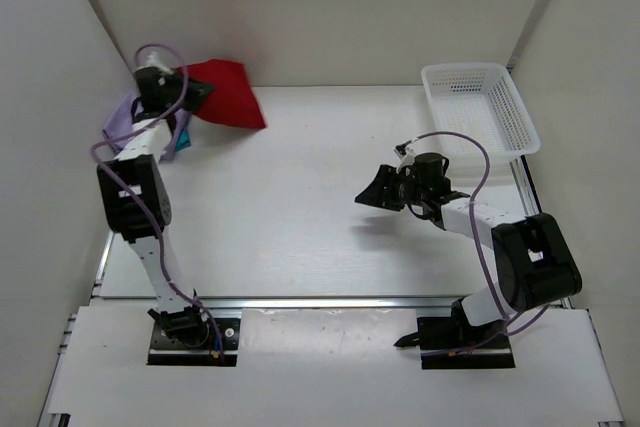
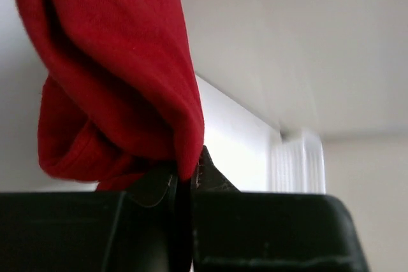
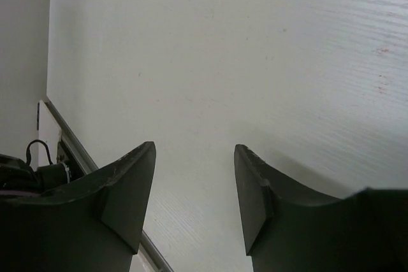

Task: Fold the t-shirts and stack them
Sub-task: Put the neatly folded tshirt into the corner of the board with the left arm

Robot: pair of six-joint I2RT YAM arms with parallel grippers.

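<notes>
My left gripper is shut on the deep red t-shirt and holds it up at the far left of the table; in the left wrist view the red cloth hangs bunched from between the closed fingers. A lavender t-shirt and a bit of teal t-shirt lie under the left arm by the left wall, mostly hidden. My right gripper is open and empty, hovering over bare table right of centre; it also shows in the right wrist view.
A white mesh basket stands at the far right corner; it also shows blurred in the left wrist view. White walls close in the table on the left, back and right. A metal rail runs along the near edge.
</notes>
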